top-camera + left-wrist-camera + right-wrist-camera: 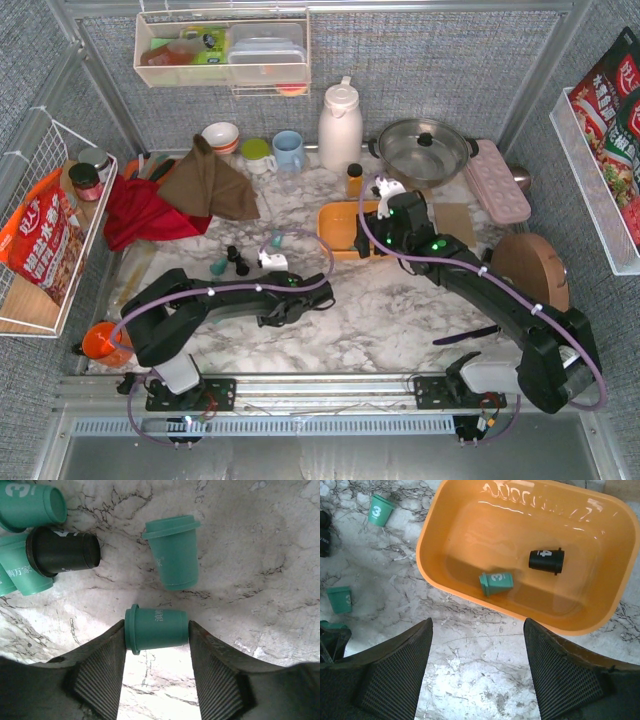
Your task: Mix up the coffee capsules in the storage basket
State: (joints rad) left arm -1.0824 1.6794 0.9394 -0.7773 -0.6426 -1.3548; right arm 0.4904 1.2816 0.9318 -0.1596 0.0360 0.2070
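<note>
Teal plastic, clamped crosswise: pictured in the left pincer [157, 636], closed on a teal capsule [156, 627] turned on its side, rim against one ribbed finger and base against the other, over the white marble counter [240, 580]. Scattered on the stone just beyond it, a second teal capsule [174, 552] on its side and a black capsule [62, 552] touching more teal ones at the frame's left edge. Across the counter, held wide and empty over bare marble just beside the near rim of the orange storage basket [432, 540]: the right pincer [477, 630]. Caught inside the basket, both tipped over and apart from each other, a teal capsule marked 3 [496, 581] and a black capsule marked 4 [546, 560]. Seen outside it on the counter, two further teal capsules [381, 510].
</note>
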